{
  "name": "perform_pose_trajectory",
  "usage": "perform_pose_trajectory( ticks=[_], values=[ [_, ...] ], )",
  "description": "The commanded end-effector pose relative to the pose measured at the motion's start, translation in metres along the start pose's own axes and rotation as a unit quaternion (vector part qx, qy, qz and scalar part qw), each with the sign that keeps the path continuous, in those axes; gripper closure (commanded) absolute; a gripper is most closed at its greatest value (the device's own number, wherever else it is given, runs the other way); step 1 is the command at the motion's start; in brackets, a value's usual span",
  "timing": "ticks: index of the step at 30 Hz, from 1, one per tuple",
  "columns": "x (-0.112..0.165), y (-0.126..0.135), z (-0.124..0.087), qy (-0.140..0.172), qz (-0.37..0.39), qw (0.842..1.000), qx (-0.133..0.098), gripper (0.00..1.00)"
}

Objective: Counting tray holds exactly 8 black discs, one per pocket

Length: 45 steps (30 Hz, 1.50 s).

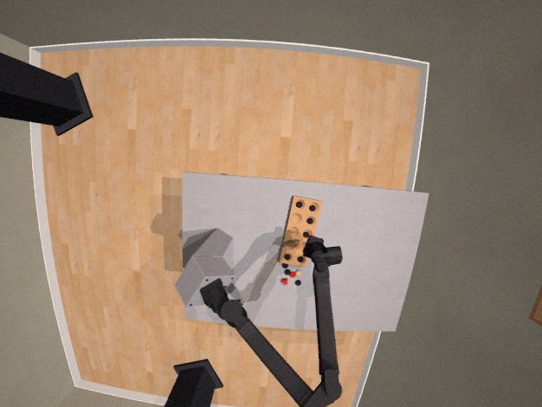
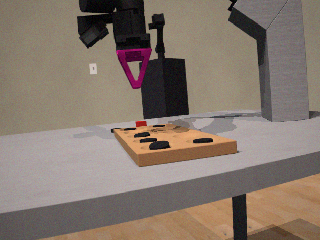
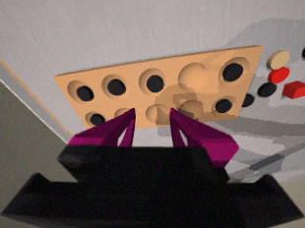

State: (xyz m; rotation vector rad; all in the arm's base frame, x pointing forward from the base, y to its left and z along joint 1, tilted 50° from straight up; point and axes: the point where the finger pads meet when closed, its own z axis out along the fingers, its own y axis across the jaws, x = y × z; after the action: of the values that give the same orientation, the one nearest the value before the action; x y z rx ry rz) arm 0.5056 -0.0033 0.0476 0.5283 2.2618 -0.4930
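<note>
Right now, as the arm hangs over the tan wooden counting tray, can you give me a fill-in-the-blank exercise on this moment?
1. The tan wooden counting tray holds ___ flat black discs.
2. The magenta-fingered gripper hangs above the tray, open, holding ___.
3. The small cube beyond the tray's far end is coloured ___.

Missing words: six; nothing; red.

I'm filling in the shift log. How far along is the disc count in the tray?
Done: six black discs rest in pockets of the counting tray, and four pockets are bare. In hand: nothing, since the gripper hangs open and empty above the tray. Left: two more from the loose black discs by the tray's end. The red disc and tan disc stay on the table.
</note>
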Motion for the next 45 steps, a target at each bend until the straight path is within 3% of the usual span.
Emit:
perform_pose_trajectory(
  ticks=[1,25,30,32,36,38,39,40,41,42,43,44,45],
  values=[
    [-0.002,0.001,0.003,0.000,0.009,1.000,0.003,0.56],
    [-0.002,0.001,0.003,0.000,0.009,1.000,0.003,0.56],
    [-0.036,0.001,-0.011,-0.027,0.018,0.999,-0.021,0.56],
    [-0.036,0.001,-0.011,-0.027,0.018,0.999,-0.021,0.56],
    [-0.089,0.006,-0.034,-0.065,0.033,0.995,-0.075,0.56],
    [-0.092,0.004,-0.035,-0.060,0.029,0.995,-0.073,0.56],
    [-0.114,0.005,-0.046,-0.082,0.037,0.991,-0.095,0.56],
    [-0.117,0.004,-0.048,-0.080,0.035,0.992,-0.094,0.56],
    [-0.137,0.004,-0.060,-0.104,0.040,0.987,-0.117,0.56],
    [-0.141,0.002,-0.062,-0.097,0.036,0.988,-0.115,0.56],
    [-0.161,0.002,-0.076,-0.127,0.042,0.981,-0.140,0.56],
    [-0.167,-0.002,-0.080,-0.118,0.036,0.983,-0.137,0.56],
    [-0.185,-0.003,-0.094,-0.151,0.040,0.974,-0.163,0.56]
  ],
)
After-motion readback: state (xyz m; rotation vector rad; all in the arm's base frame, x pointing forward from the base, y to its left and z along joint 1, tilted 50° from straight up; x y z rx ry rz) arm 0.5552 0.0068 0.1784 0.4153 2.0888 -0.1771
